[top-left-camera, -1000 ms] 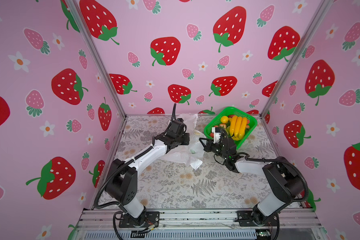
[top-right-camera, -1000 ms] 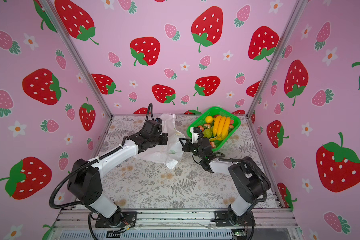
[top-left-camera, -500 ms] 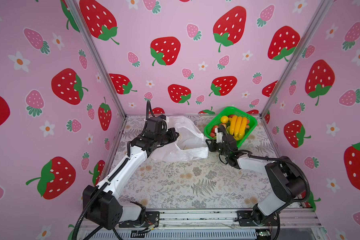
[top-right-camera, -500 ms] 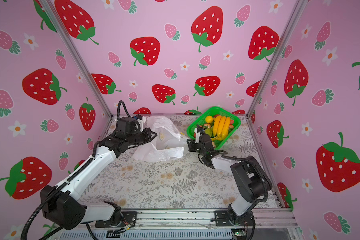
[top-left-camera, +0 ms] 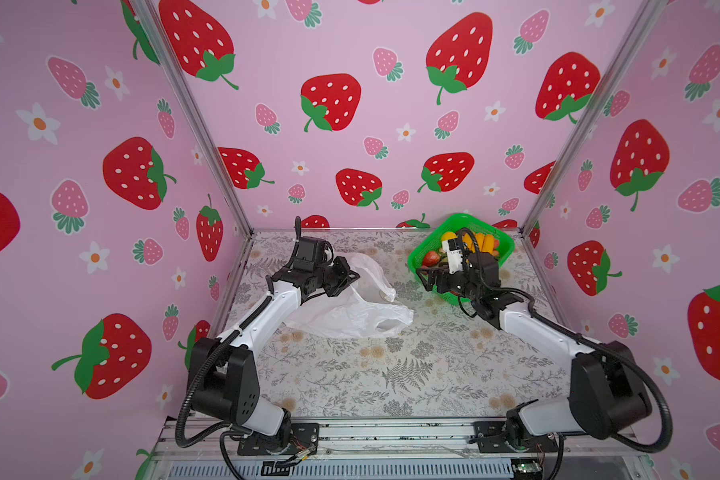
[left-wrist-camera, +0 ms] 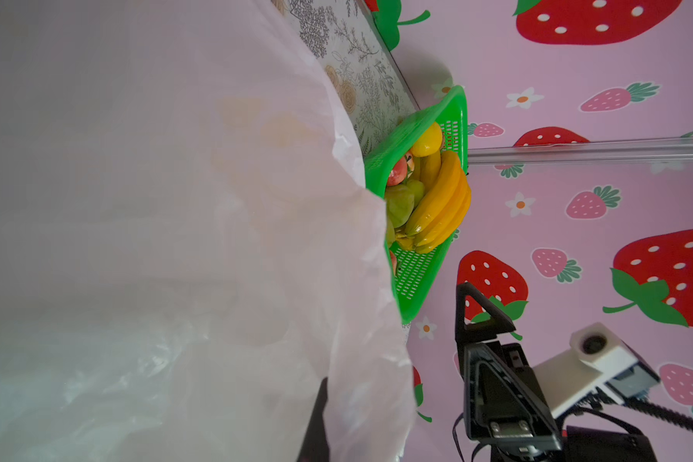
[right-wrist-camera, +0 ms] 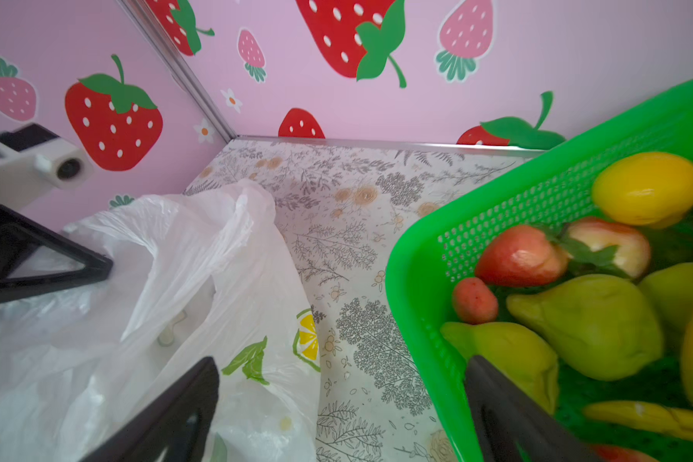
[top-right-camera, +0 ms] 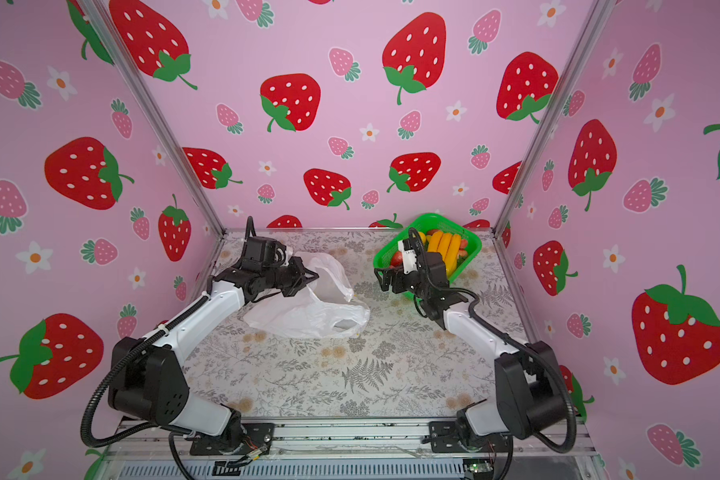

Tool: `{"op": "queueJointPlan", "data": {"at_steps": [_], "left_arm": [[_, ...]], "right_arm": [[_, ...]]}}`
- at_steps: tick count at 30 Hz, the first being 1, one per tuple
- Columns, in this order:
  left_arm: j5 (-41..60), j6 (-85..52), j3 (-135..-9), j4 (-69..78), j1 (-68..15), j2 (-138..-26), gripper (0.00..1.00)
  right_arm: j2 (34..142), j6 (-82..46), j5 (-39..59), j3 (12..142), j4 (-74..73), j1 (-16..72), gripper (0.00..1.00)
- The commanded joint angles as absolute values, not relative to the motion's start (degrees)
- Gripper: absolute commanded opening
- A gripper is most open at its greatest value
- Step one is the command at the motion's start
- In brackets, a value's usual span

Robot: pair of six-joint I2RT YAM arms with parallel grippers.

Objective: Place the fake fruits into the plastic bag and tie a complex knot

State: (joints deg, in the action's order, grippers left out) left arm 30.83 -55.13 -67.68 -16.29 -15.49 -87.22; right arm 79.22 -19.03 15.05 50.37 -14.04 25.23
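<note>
While the floral-patterned table spreads between pink strawberry-printed walls, two white-and-black arms reach over it from the near rail. In both top views the left arm angles toward the back left, and the right arm stretches inward toward the back.

Next in size, the plastic bag lies crumpled on the table in the left half, its upper edge lifted toward the left gripper. That gripper is closed on the bag's raised edge; in the left wrist view the translucent white film fills most of the frame. In the right wrist view the bag shows a printed lemon slice and green leaf.

A green mesh basket sits in the back right corner, close to the bag. It holds the fake fruits: a bunch of yellow bananas, green pears, a yellow lemon and red strawberries.

The right gripper hovers at the basket's near left corner with its jaws spread wide and nothing between them; in the right wrist view one finger hangs over the bag and the other over the basket's edge, beside a pear.
</note>
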Motion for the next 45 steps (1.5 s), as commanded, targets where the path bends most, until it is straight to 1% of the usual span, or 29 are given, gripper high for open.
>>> {"op": "queueJointPlan", "data": {"at_steps": [1, 4, 8, 13, 18, 22, 24, 27, 30, 32, 36, 41, 45], "left_arm": [[34.0, -57.7, -65.7, -10.4, -15.5, -87.6, 0.0], [34.7, -56.7, -64.9, -9.6, -15.5, -88.1, 0.0], [37.3, -57.0, -64.5, -8.9, -15.4, -88.1, 0.0], [38.1, -56.9, -64.7, -8.8, -14.9, -87.3, 0.0], [37.9, -57.2, -64.3, -8.5, -13.5, -86.4, 0.0], [38.2, -58.0, -63.8, -7.6, -12.7, -85.8, 0.0], [38.5, -58.5, -63.6, -7.1, -12.3, -85.8, 0.0], [38.8, -58.9, -63.4, -6.7, -12.0, -85.7, 0.0], [39.0, -59.1, -63.3, -6.5, -11.7, -85.6, 0.0], [39.0, -59.2, -63.2, -6.4, -11.6, -85.6, 0.0], [39.4, -59.5, -63.2, -6.0, -11.4, -85.5, 0.0], [39.6, -59.7, -63.1, -5.8, -11.3, -85.4, 0.0], [39.8, -59.9, -63.0, -5.6, -11.2, -85.4, 0.01]], "right_arm": [[76.1, -16.9, 9.7, 49.0, -9.8, 18.9, 1.0], [77.9, -18.2, 8.8, 51.0, -10.3, 11.2, 1.0], [86.6, -21.8, 10.9, 57.6, -11.3, 3.2, 1.0], [99.7, -23.4, 13.0, 68.9, -9.6, 0.1, 1.0], [111.5, -23.6, 17.5, 79.9, -6.0, -1.3, 0.98], [117.0, -24.7, 19.1, 85.0, -4.2, -2.0, 0.95], [118.8, -25.6, 21.8, 86.3, -4.6, -2.1, 0.93], [120.6, -27.5, 27.7, 87.1, -6.3, -2.0, 0.82], [120.7, -29.4, 30.5, 86.1, -8.8, -2.0, 0.71], [120.2, -30.7, 31.5, 85.1, -10.5, -2.2, 0.65], [119.3, -33.0, 33.9, 83.1, -13.8, -2.1, 0.57], [117.9, -33.8, 35.2, 82.0, -15.1, -2.3, 0.39], [115.4, -35.0, 36.5, 80.7, -17.1, -2.4, 0.28]]}}
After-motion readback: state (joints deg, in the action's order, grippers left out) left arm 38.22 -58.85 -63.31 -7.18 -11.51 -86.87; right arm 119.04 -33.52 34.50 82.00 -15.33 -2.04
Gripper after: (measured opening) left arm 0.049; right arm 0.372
